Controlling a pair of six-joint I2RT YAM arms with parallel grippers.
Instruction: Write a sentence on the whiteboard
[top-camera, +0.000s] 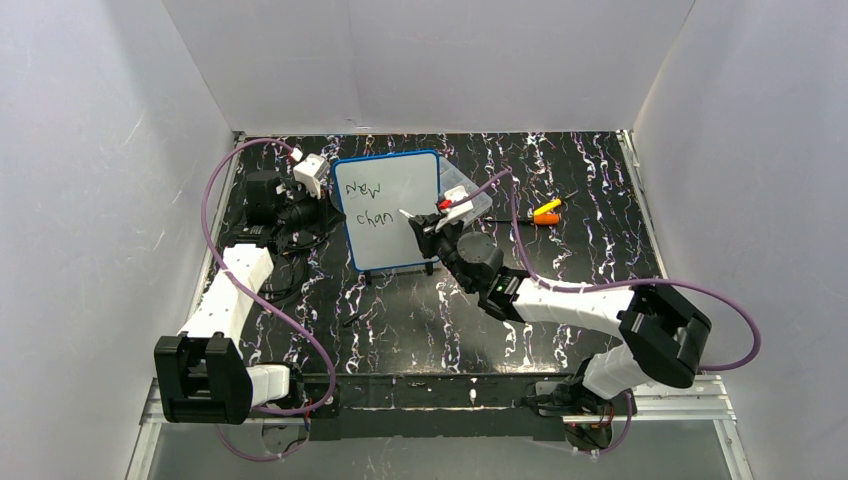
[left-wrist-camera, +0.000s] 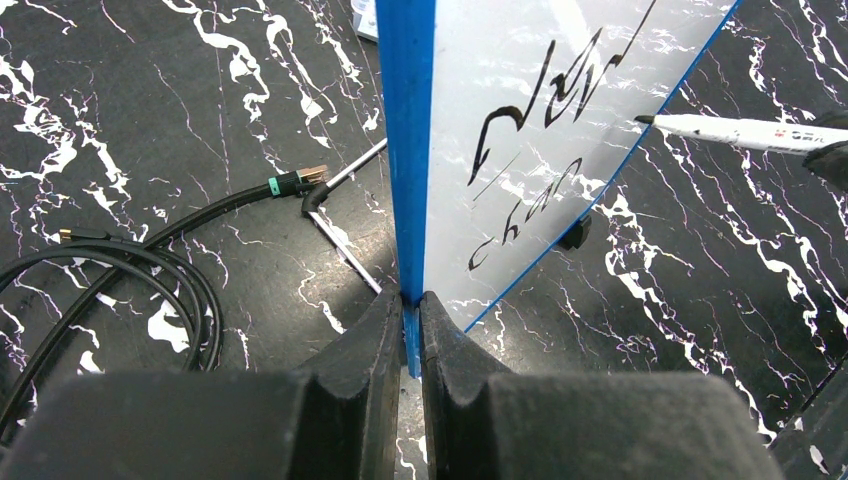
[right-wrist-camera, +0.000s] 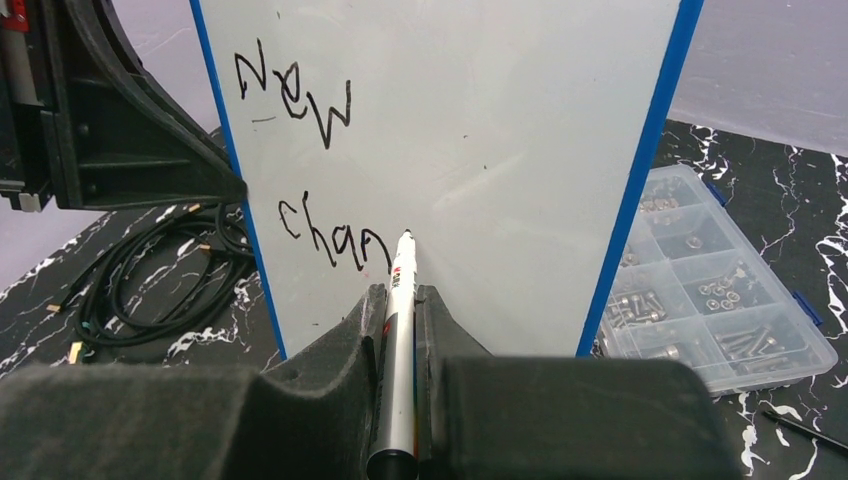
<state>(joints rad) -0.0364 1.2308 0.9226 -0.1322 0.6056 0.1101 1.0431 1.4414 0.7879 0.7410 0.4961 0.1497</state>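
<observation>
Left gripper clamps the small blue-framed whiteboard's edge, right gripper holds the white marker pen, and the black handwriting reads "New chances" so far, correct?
No: the right wrist view shows the black handwriting reads only "New chan" so far. The rest stands: the left gripper clamps the blue-framed whiteboard by its edge, and the right gripper holds the white marker pen.
</observation>
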